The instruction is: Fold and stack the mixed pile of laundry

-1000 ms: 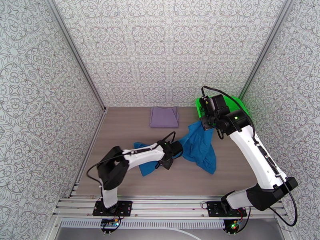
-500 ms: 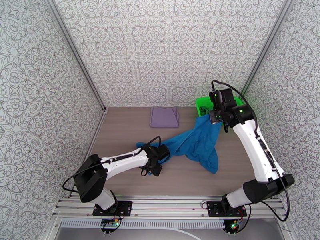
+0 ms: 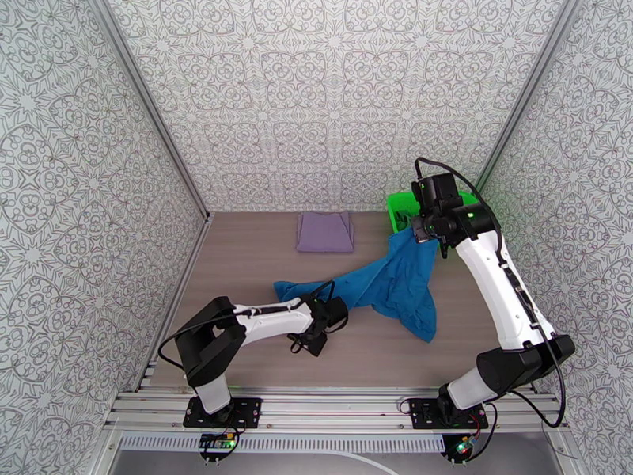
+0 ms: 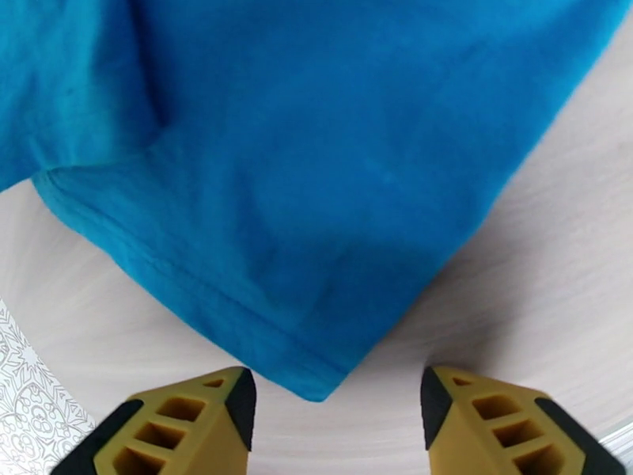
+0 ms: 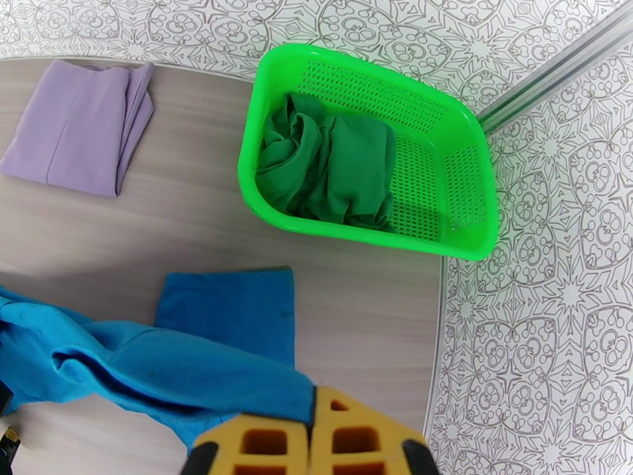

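Left arm (image 3: 261, 317) lies low and folded, elbow back near its base, forearm reaching out to the right; left gripper (image 4: 336, 397) points downward, fingers (image 4: 198, 425) well apart, nothing clamped between them; right arm (image 3: 500, 286) stands tall, stretched forward and slightly left; right gripper (image 5: 312, 446) is raised, fingers pressed together, pinching a fold of the shirt (image 5: 198, 366).

Green mesh basket (image 5: 467, 191) on wooden table (image 3: 253, 263)

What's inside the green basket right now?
A crumpled dark green garment lies in the green mesh basket, toward its left side; bare mesh shows on the right. Anything beneath the garment is covered, so I cannot tell.
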Motion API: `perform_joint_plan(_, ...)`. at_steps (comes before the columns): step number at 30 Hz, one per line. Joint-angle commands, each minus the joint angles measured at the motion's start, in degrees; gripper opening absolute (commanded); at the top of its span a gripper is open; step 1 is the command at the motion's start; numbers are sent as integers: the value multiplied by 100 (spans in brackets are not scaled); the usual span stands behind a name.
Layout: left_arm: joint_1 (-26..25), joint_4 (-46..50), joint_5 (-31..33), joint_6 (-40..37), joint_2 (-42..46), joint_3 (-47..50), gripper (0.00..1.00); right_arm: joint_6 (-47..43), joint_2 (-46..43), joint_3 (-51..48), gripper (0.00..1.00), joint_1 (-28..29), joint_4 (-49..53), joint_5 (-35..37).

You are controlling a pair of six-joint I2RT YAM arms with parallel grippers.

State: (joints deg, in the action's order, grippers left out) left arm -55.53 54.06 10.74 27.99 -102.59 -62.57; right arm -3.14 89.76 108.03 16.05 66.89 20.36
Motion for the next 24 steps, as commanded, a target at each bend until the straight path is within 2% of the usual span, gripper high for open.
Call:
perform_joint_plan(1,157,-257,13,-187,-152,-2,61,-91,7,153,0,-55,-80,47)
perform_joint_plan(6,454,-793,-226,-386,-473,-8,59,-95,-28,70,0,-55,-115,23)
perform_joint_plan(8,569,-966,-370,-425,-663,-43,46,-99,-45,43,0,-51,-116,12)
perform_joint_plan(10,646,-1074,-490,-434,-831,-44,40,-108,-63,2,0,-50,-133,-5)
perform_joint_plan(18,966,-1457,-697,-417,-1118,178,36,-135,-199,-172,0,-50,-222,-65)
perform_joint_plan(24,1125,-1614,-518,-276,-1101,272,13,-137,-326,-282,0,-51,-265,-95)
